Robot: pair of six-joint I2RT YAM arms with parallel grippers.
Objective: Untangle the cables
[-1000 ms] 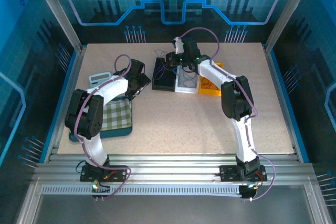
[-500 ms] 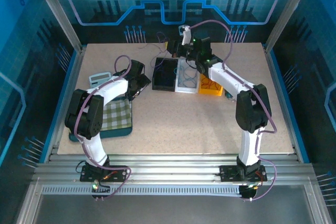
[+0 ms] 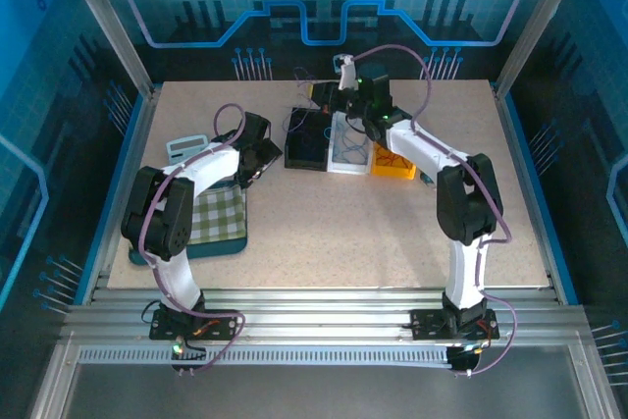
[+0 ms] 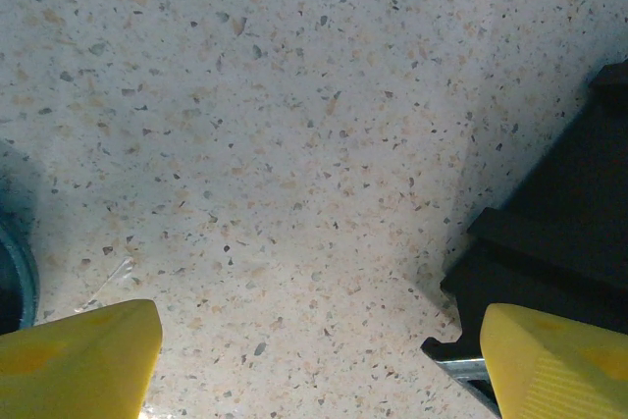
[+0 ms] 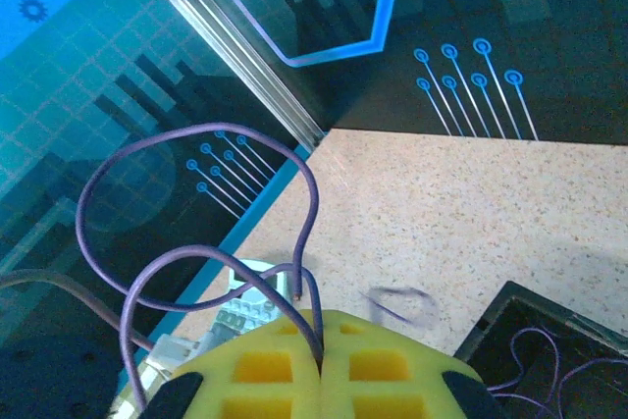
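Note:
My right gripper (image 5: 321, 365) is shut on a thin purple cable (image 5: 196, 134), which loops up and leftward from between the yellow fingers; one cut end hangs free just above them. In the top view the right gripper (image 3: 330, 93) is held up above the back of the black bin (image 3: 307, 139), with fine strands (image 3: 297, 121) trailing down to it. More purple cables (image 5: 549, 355) lie inside the black bin (image 5: 510, 316). My left gripper (image 4: 314, 370) stands open over bare table, its right finger (image 4: 554, 360) beside the black bin (image 4: 559, 242); nothing lies between the fingers.
A white bin (image 3: 351, 147) and a yellow bin (image 3: 392, 159) stand right of the black one. A calculator (image 3: 182, 149) lies at the left. A checked cloth on a teal tray (image 3: 218, 218) lies under the left arm. Blue patterned panels stand around the table.
The right gripper has risen from the bins and swung toward the back, drawing the purple cable up with it. The left arm has not moved.

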